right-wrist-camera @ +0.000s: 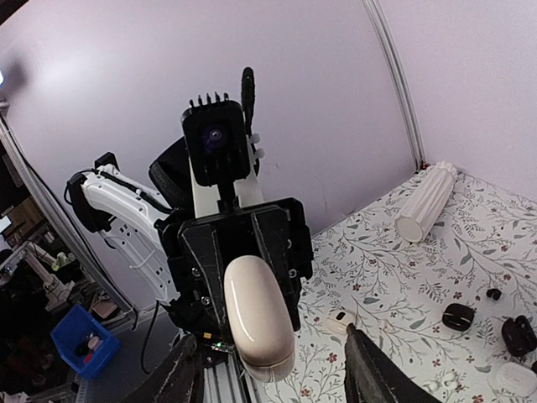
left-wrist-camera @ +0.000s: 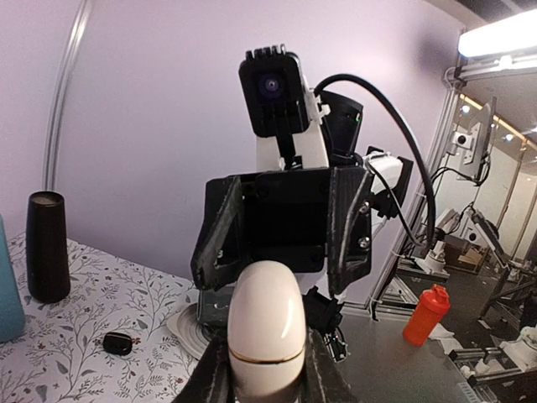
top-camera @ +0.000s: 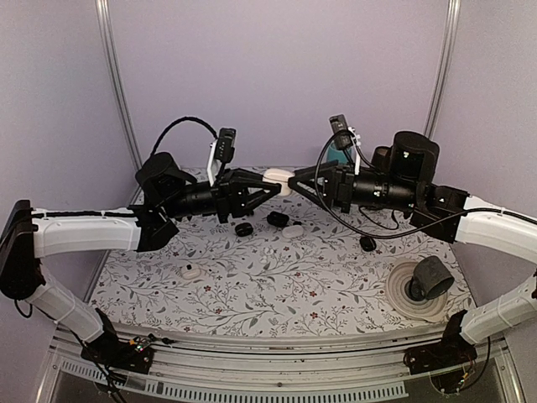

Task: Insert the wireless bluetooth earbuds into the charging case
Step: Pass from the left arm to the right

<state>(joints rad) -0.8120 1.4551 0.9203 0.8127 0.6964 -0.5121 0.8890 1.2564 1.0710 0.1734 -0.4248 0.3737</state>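
Our left claw (left-wrist-camera: 267,388) grips the charging case (left-wrist-camera: 267,319), hiding its bottom. Our right claw (right-wrist-camera: 270,357) stands wide around it, not touching.

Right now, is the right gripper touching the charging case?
Apart. In the right wrist view, background shows on both sides between the right gripper's open fingers and the charging case, which the left gripper holds.

Lilac walls (top-camera: 277,75) close my view on three sides, with pale metal poles (top-camera: 120,84) rising at the two back corners. The counter (top-camera: 277,285) carries a white cloth printed with grey leafy sprigs, and a ribbed aluminium rail (top-camera: 294,357) edges its near side. Left wrist view: a bright strip light (left-wrist-camera: 503,34) glows at upper right.
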